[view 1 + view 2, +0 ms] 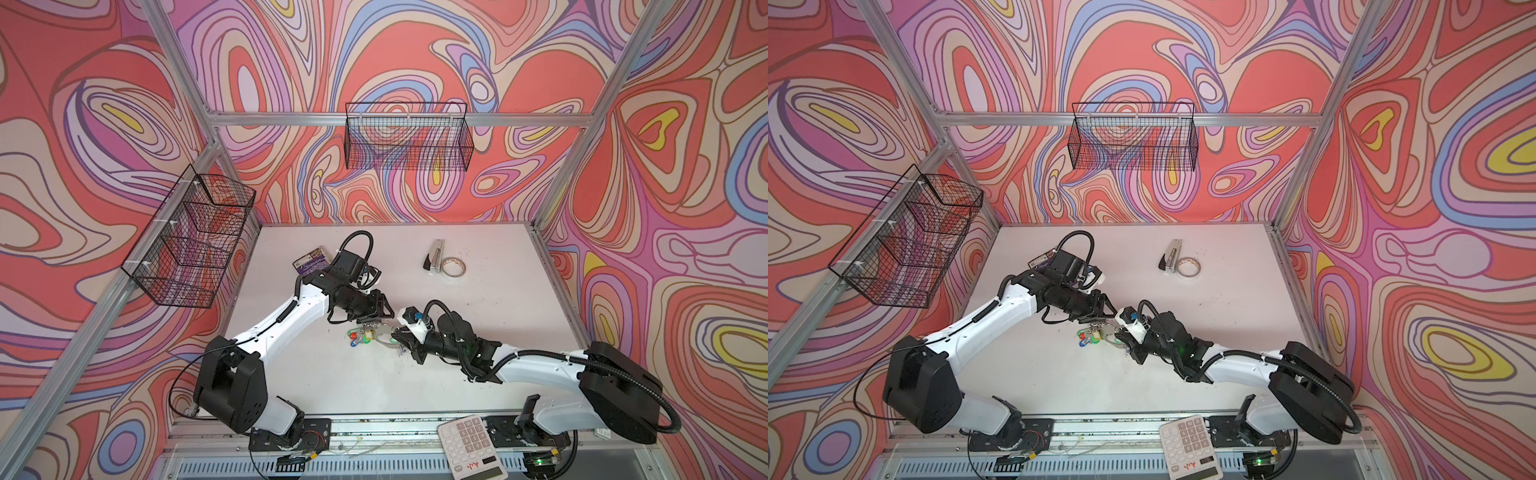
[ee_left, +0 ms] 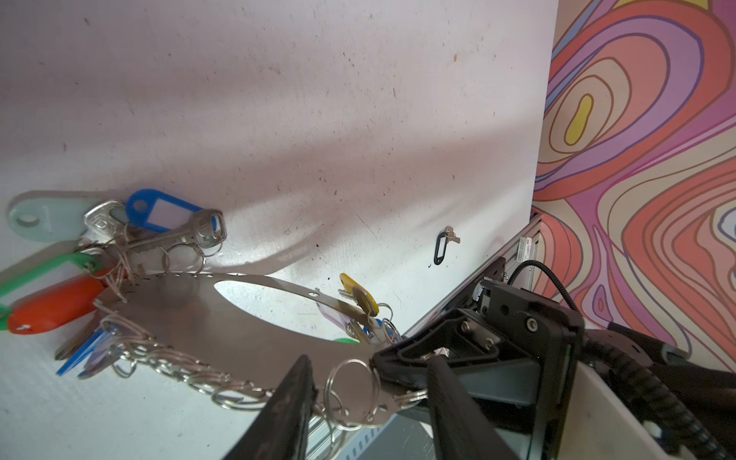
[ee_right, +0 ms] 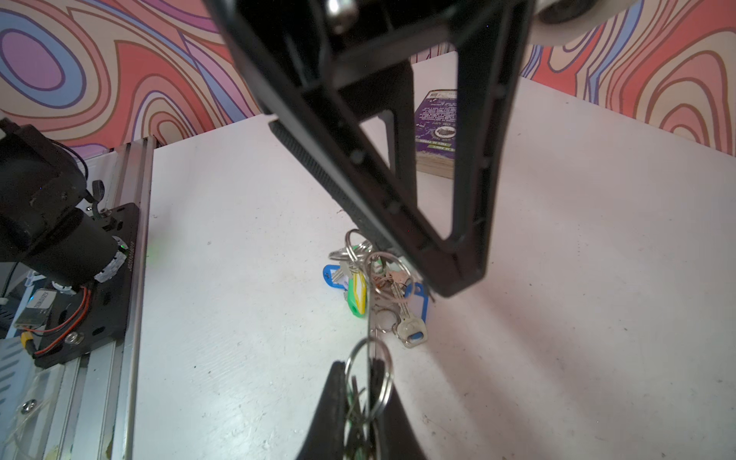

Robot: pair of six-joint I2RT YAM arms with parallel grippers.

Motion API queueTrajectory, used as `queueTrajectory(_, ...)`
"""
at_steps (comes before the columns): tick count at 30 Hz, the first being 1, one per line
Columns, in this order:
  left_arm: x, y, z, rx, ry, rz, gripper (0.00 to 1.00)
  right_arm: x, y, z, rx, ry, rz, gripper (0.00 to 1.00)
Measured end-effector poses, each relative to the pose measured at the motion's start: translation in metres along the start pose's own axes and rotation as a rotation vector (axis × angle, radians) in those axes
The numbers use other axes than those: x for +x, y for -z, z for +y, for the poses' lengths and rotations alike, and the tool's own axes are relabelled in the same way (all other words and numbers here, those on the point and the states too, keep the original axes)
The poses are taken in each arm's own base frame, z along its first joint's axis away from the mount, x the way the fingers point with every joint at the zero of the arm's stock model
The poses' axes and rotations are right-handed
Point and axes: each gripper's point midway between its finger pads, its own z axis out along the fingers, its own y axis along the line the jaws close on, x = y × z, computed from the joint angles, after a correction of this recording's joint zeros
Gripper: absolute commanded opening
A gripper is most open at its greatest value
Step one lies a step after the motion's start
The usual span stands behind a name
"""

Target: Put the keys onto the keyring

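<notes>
The keyring (image 2: pixel 191 318), a flat grey metal oval plate edged with small rings, is held tilted just above the table at mid-table in both top views (image 1: pixel 383 332) (image 1: pixel 1109 332). My right gripper (image 3: pixel 360 382) is shut on its rim. Blue, green, red and yellow tagged keys (image 2: pixel 159 209) hang from it onto the table. My left gripper (image 2: pixel 368 370) is open, its fingers (image 2: pixel 286 410) either side of a small ring (image 2: pixel 350 384) on the plate's edge, right beside the right gripper (image 2: pixel 402 354). The keys (image 2: pixel 442 247), a black-rimmed tag with a small silver key, lie apart on the table near the rail.
A stapler (image 1: pixel 436 255) and a tape roll (image 1: pixel 454 266) lie at the back right of the table. A purple book (image 1: pixel 309 259) sits behind the left arm. A calculator (image 1: pixel 471 446) rests on the front rail. Wire baskets (image 1: pixel 409 139) (image 1: pixel 191 237) hang on the walls.
</notes>
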Motion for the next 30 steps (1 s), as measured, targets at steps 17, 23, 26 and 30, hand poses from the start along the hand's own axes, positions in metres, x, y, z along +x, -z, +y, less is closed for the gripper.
queueTrajectory(17,0.008,0.007,-0.011,0.032,-0.023,0.048,0.33,-0.001,-0.003,0.000,0.001,0.005,0.001,0.00)
queueTrajectory(23,0.009,0.007,-0.007,0.005,-0.025,0.059,0.26,-0.001,-0.004,0.000,0.000,0.005,0.002,0.00)
queueTrajectory(26,0.007,0.009,-0.005,-0.018,-0.027,0.059,0.23,-0.001,-0.004,0.000,0.000,0.005,0.002,0.00)
queueTrajectory(30,0.002,0.013,-0.006,-0.042,-0.040,0.046,0.17,-0.001,-0.004,0.001,0.000,0.005,0.002,0.00)
